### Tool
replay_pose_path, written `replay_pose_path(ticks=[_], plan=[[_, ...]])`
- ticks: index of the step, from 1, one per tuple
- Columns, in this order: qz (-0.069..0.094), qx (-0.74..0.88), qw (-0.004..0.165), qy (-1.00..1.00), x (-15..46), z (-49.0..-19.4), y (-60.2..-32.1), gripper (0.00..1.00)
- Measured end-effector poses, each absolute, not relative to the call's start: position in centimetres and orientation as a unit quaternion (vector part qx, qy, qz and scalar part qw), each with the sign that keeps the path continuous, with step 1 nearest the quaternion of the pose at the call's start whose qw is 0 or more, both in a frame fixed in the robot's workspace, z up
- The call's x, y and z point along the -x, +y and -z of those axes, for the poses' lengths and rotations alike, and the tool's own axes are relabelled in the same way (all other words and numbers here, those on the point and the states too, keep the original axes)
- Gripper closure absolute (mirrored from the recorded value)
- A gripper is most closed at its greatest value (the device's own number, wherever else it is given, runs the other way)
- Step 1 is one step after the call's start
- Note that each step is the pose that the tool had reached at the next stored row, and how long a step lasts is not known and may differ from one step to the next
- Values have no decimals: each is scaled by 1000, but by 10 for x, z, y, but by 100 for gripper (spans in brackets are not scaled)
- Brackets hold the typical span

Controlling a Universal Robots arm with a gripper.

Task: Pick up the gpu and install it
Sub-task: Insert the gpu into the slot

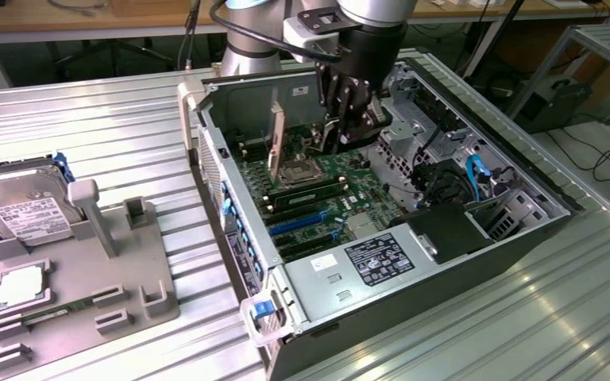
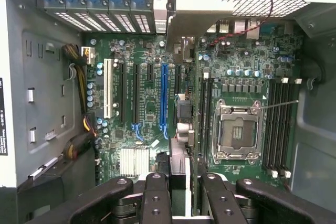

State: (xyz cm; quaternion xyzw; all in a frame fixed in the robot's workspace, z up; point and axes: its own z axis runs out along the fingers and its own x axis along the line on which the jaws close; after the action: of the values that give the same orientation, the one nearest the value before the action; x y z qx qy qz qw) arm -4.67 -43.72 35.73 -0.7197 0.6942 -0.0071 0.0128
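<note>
Above the motherboard (image 2: 152, 108), your jaws grasp the gpu (image 2: 178, 169) edge-on; keep it upright and square over its slot before pressing.

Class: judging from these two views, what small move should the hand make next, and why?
Probably ease straight down, slowly: the hand grips the gpu edge-on just above the motherboard, beside the long blue slot, apparently not yet seated.

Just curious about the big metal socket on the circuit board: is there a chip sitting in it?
No: in the wrist view the socket stands empty inside its metal frame.
</note>
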Motion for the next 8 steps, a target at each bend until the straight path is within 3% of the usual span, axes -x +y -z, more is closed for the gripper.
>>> replay_pose_path(ticks=[8], plan=[[7, 720, 12, 694, 47, -351, -437, 72]])
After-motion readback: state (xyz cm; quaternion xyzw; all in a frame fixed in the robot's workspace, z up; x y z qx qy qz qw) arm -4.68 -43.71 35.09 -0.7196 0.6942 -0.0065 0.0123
